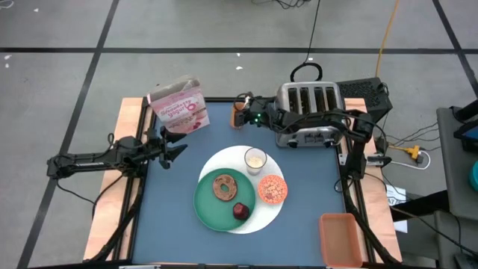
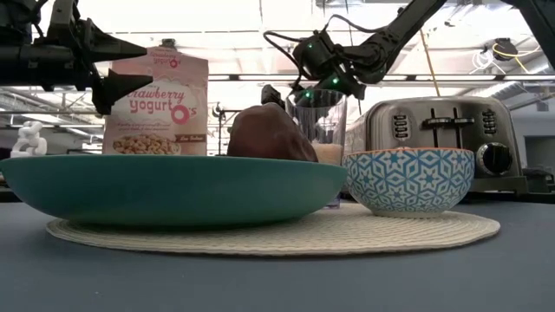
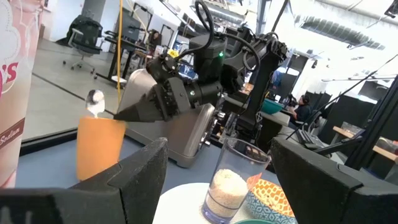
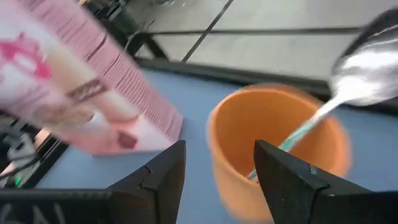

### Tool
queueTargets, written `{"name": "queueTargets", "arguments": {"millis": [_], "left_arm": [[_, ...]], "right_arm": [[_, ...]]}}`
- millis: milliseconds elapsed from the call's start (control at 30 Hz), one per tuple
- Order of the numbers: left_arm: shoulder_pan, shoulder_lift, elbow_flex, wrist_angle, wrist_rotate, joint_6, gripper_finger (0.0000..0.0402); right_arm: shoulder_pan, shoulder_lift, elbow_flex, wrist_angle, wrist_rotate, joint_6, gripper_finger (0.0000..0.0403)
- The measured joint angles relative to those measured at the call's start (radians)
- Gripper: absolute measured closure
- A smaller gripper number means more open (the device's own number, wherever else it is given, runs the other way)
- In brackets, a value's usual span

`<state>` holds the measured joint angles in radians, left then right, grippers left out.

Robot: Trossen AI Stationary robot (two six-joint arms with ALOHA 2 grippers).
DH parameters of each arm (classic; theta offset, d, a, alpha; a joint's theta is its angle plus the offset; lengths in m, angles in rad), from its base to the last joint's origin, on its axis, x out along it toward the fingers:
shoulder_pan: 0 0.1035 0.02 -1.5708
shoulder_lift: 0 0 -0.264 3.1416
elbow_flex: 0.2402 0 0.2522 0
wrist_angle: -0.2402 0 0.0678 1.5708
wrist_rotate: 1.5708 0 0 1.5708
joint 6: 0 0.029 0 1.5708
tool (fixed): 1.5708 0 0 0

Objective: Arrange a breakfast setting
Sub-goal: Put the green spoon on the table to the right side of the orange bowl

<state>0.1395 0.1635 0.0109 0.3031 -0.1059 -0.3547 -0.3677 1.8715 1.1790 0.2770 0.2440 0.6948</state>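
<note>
Right gripper [image 1: 244, 113] over orange cup [image 1: 237, 116] with spoon [image 4: 348, 93]; left gripper [image 1: 178, 142] waits near cereal box [image 1: 181, 106].

Right fingers part open at the cup's near rim, pinching nothing; spoon stands inside, bowl end up. Left fingers spread, empty. Mat [image 1: 276, 213] mid-table carries green plate [image 1: 205, 203] with bagel [image 1: 223, 187] and fruit [image 1: 240, 211], glass [image 1: 255, 159], bowl [image 1: 272, 190]. Toaster [image 1: 310, 112] behind.

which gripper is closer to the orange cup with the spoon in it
Right. The right gripper hovers at the orange cup by the toaster; the left gripper sits farther off, beside the cereal box.
</note>
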Motion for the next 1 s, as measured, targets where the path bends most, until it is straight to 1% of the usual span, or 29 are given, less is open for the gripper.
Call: {"name": "queueTargets", "arguments": {"millis": [67, 267, 533, 633, 767, 833, 1000], "left_arm": [[0.000, 0.000, 0.000, 0.000, 0.000, -0.002, 0.0115], [0.000, 0.000, 0.000, -0.002, 0.000, -0.007, 0.0115], [0.000, 0.000, 0.000, -0.033, 0.001, -0.017, 0.0115], [0.000, 0.000, 0.000, -0.032, 0.001, -0.017, 0.0115], [0.000, 0.000, 0.000, -0.032, 0.001, -0.017, 0.0115], [0.000, 0.000, 0.000, -0.032, 0.001, -0.017, 0.0115], [0.000, 0.000, 0.000, -0.038, 0.001, -0.017, 0.0115]], "right_arm": [[0.010, 0.019, 0.001, -0.001, -0.040, -0.001, 0.0220], [0.037, 0.111, 0.000, -0.001, -0.043, 0.000, 0.0220], [0.038, 0.120, 0.000, 0.058, -0.040, -0.005, 0.0220], [0.039, 0.119, 0.006, 0.066, -0.041, -0.007, 0.0220], [0.032, 0.104, 0.006, 0.044, -0.097, -0.037, 0.0220], [0.026, 0.079, 0.006, 0.015, -0.118, -0.054, 0.0220], [0.015, -0.004, 0.006, -0.116, -0.116, -0.104, 0.0220]]}}
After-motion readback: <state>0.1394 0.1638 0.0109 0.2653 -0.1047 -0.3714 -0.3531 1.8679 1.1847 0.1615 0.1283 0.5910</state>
